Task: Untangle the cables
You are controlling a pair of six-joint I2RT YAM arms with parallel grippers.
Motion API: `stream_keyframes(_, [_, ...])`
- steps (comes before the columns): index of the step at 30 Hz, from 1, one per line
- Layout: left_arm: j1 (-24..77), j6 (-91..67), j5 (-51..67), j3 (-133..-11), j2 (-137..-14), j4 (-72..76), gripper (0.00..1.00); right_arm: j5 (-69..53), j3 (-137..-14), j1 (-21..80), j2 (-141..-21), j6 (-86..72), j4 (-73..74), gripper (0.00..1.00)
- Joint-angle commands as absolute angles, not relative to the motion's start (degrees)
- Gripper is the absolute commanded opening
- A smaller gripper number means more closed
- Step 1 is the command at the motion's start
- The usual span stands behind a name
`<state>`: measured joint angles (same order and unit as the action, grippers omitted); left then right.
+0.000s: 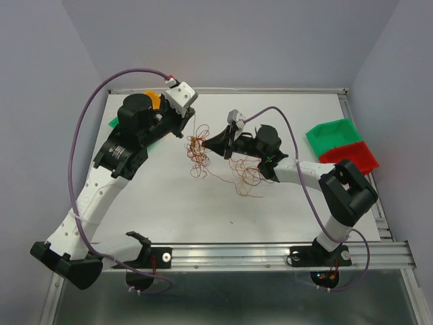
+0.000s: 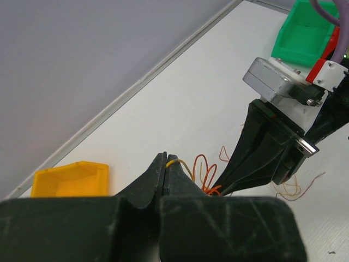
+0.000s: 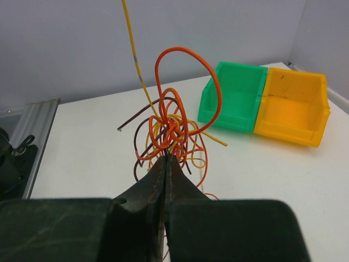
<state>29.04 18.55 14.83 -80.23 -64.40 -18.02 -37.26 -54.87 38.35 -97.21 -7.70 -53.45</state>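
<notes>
A tangle of thin orange, yellow and brown cables (image 1: 198, 150) hangs between the two arms over the white table (image 1: 169, 217), with looser strands (image 1: 245, 177) trailing on the surface below the right arm. My left gripper (image 2: 165, 159) is shut on a yellow cable (image 2: 175, 162) that bends out from between its tips. In the top view this gripper (image 1: 189, 122) sits just above the tangle. My right gripper (image 3: 165, 159) is shut on the knot of cables (image 3: 172, 131); an orange loop (image 3: 188, 54) and a yellow strand (image 3: 133, 49) rise from it. From above, this right gripper (image 1: 207, 143) touches the tangle's right side.
A green bin (image 1: 331, 134) and a red bin (image 1: 352, 157) stand at the table's right edge. A yellow bin (image 2: 70, 179) and a green bin (image 3: 233, 97) sit at the back left, partly hidden behind the left arm. A metal rail (image 1: 270, 254) runs along the near edge.
</notes>
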Motion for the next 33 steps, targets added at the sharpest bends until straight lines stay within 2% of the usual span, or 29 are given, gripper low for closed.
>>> stream_keyframes(1, [29.44, 19.07, 14.51, -78.67, -62.93, -16.61, 0.05, -35.51, -54.94, 38.58, -95.1, -7.73, -57.22, 0.01])
stream_keyframes(5, [29.36, 20.39, 8.8, -73.14, -61.7, -13.37, 0.23, -33.23, -52.91, 38.67, -91.76, -9.22, -57.04, 0.01])
stream_keyframes(6, [29.44, 21.35, 8.35, -70.43, -61.44, -12.49, 0.36, -32.09, -52.04, 38.67, -90.02, -9.92, -57.04, 0.01])
stream_keyframes(8, [29.44, 22.41, 9.14, -67.69, -61.09, -11.87, 0.53, -31.47, -51.16, 38.58, -88.25, -10.46, -57.04, 0.0])
stream_keyframes(9, [29.44, 23.46, 10.53, -64.89, -60.39, -11.26, 0.67, -30.25, -50.37, 38.58, -86.42, -11.5, -56.95, 0.01])
stream_keyframes(10, [29.44, 23.73, 10.89, -63.47, -59.77, -10.55, 0.74, -29.54, -49.93, 38.58, -85.53, -11.86, -56.87, 0.01])
stream_keyframes(17, [29.01, 21.72, 10.2, -54.59, -53.36, -4.14, 0.99, -22.86, -48.34, 38.58, -78.93, -14.76, -54.06, 0.01])
stream_keyframes(21, [28.04, 18.81, 4.84, -50.72, -48.7, 0.78, 0.99, -17.24, -47.29, 38.67, -76.12, -15.47, -52.3, 0.01])
stream_keyframes(28, [23.14, 17.49, 3.07, -50.01, -43.95, 3.51, 0.99, -7.67, -46.67, 38.58, -74.18, -15.39, -50.19, 0.0])
stream_keyframes(32, [19.08, 17.66, 12.36, -51.33, -43.68, 2.29, 0.99, -8.52, -46.76, 38.67, -74.53, -15.38, -49.75, 0.0])
stream_keyframes(33, [18.99, 18.1, 19.96, -51.33, -43.94, 1.59, 0.99, -8.79, -46.84, 38.58, -74.62, -15.47, -49.75, 0.01])
